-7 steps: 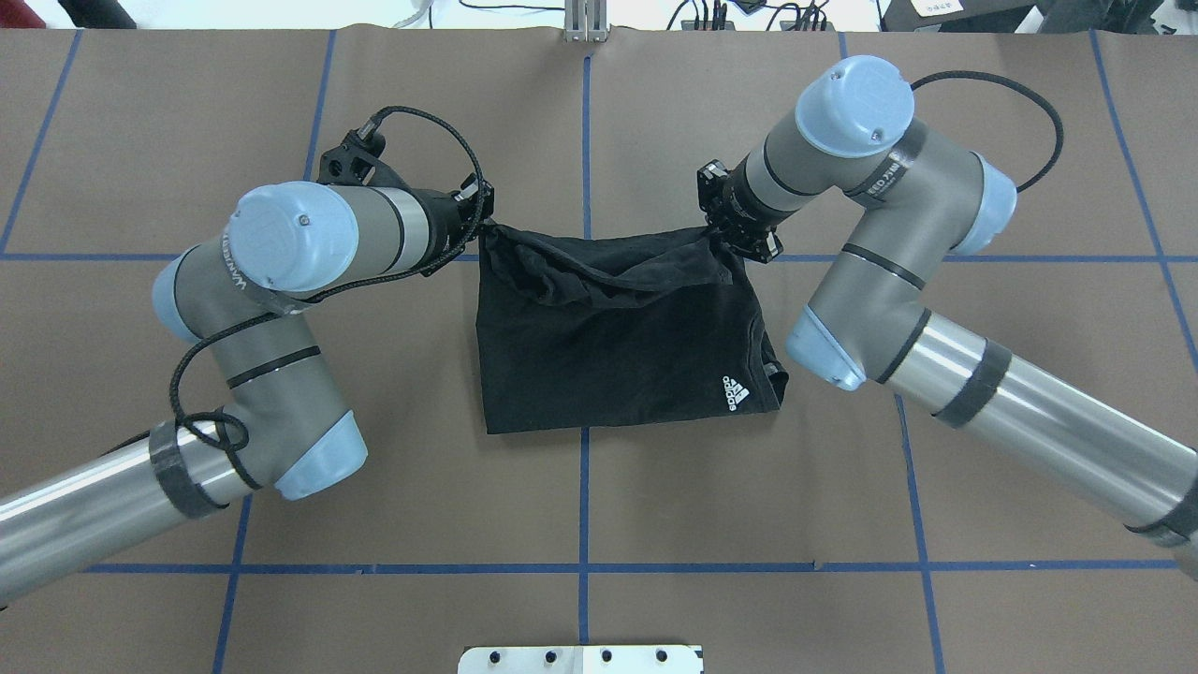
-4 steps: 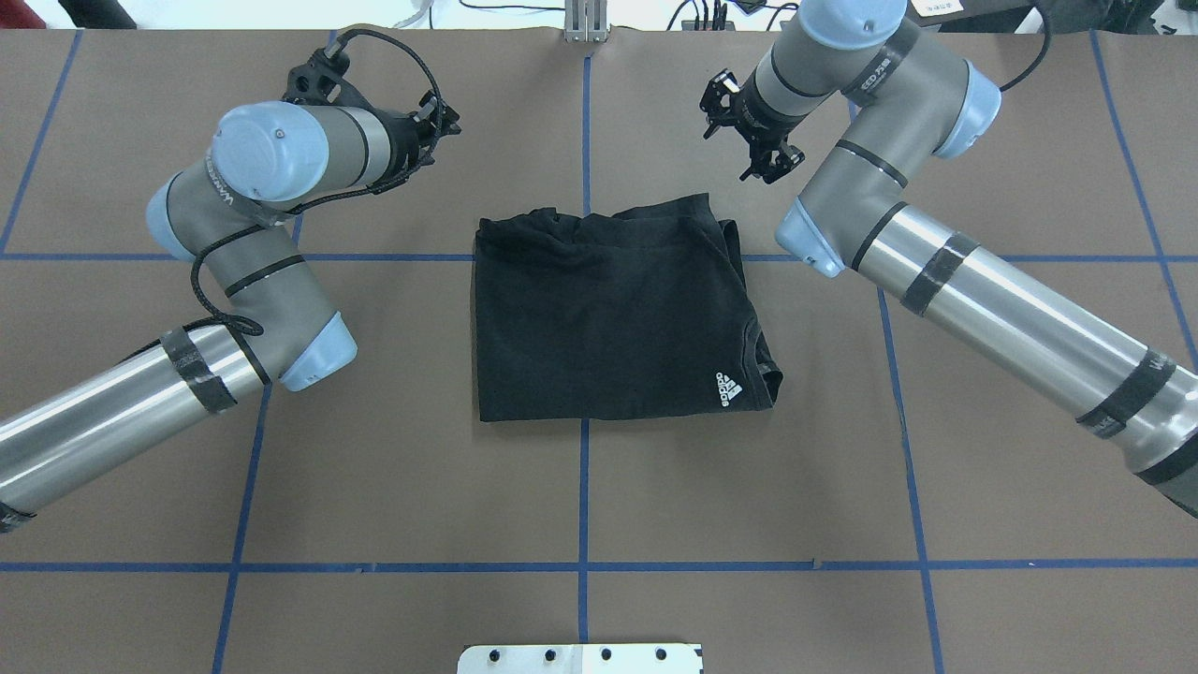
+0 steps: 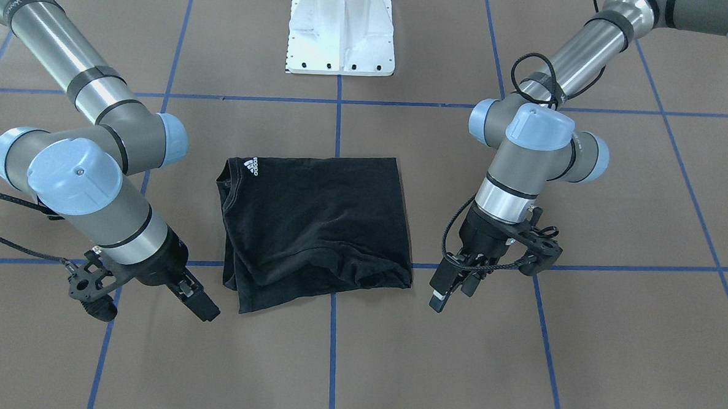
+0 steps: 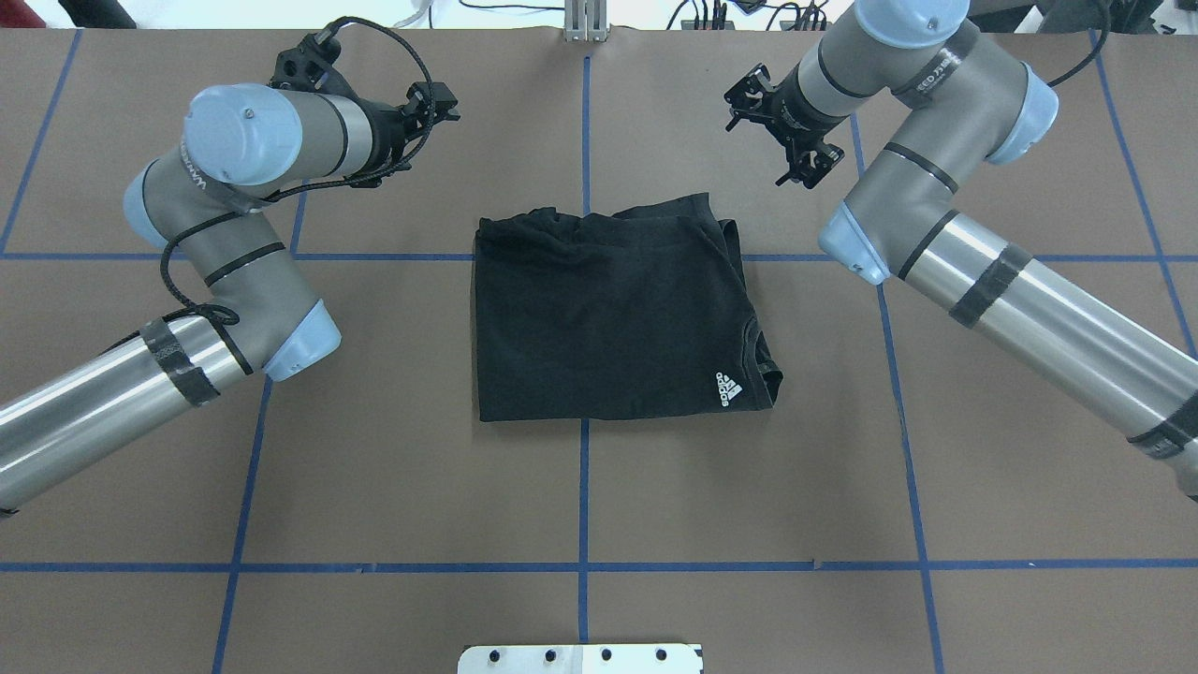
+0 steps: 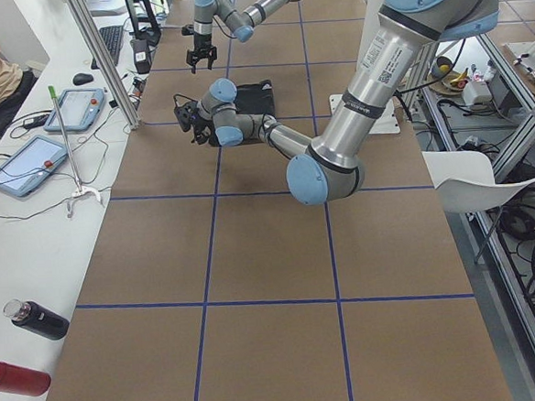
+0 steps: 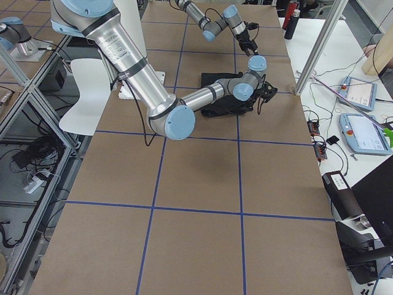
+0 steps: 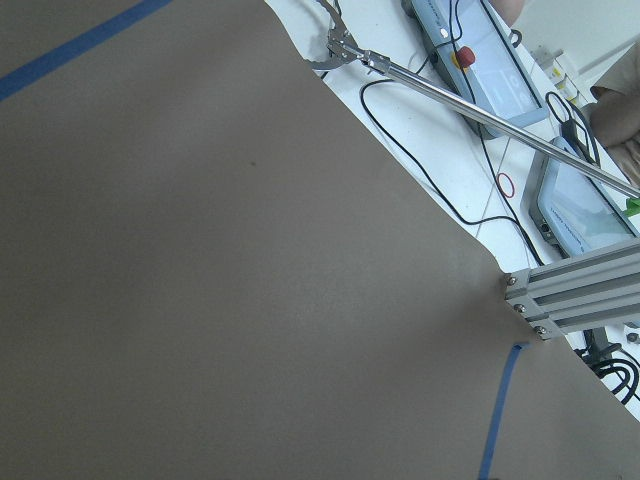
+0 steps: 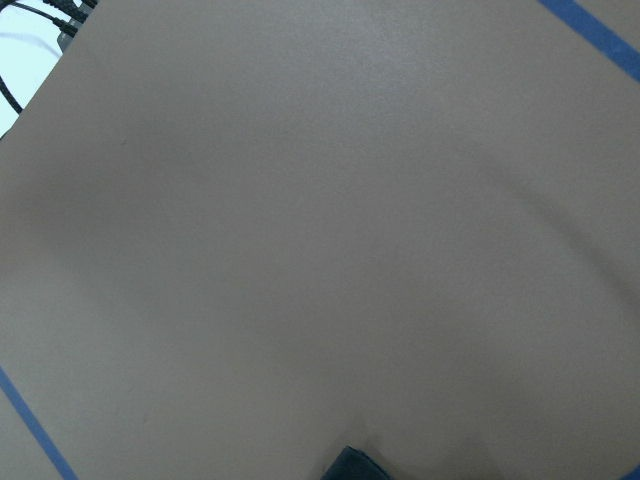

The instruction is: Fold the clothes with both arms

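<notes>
The black T-shirt lies folded in a rough rectangle at the table's middle and also shows in the front view. Its small white logo faces up by the collar at the near right corner; the block-letter graphic is hidden. Its far edge is rumpled. My left gripper hangs open and empty beyond the shirt's far left corner, off the cloth. My right gripper hangs open and empty beyond the far right corner. Both wrist views show mostly brown table paper.
The brown table carries a grid of blue tape lines. The white pedestal base stands at the robot's edge. An aluminium post and cables sit at the far edge. Tablets, bottles and a seated person are at the operators' side.
Both grippers let go of the shirt's far edge and moved outward and toward the far side. The lifted cloth dropped, and the shirt now lies folded flat.
</notes>
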You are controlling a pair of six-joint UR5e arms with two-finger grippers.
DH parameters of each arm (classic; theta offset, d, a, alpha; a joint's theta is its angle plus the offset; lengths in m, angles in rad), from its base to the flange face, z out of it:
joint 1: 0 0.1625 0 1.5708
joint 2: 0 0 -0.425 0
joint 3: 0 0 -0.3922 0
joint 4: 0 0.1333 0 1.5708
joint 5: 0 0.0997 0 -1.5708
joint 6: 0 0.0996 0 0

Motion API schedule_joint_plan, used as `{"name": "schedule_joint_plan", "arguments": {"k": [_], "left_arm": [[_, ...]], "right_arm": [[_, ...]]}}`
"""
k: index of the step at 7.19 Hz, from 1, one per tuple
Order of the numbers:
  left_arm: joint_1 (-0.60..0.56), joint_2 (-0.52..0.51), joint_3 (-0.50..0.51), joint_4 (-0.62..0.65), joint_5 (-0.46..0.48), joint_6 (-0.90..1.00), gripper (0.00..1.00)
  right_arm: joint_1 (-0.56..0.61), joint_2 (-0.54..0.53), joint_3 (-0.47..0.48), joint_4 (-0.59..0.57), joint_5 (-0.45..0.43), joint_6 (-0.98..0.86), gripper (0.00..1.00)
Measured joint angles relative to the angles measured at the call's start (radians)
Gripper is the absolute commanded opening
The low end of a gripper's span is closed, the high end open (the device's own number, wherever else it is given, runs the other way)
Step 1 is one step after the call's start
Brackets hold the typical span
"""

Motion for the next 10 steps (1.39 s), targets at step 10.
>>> {"name": "schedule_joint_plan", "arguments": {"k": [10], "left_arm": [[-0.661, 0.654, -0.359, 0.352, -0.645, 1.614, 1.00]], "right_arm": [[0.548, -0.623, 0.262, -0.274, 0.227, -1.572, 1.00]]}}
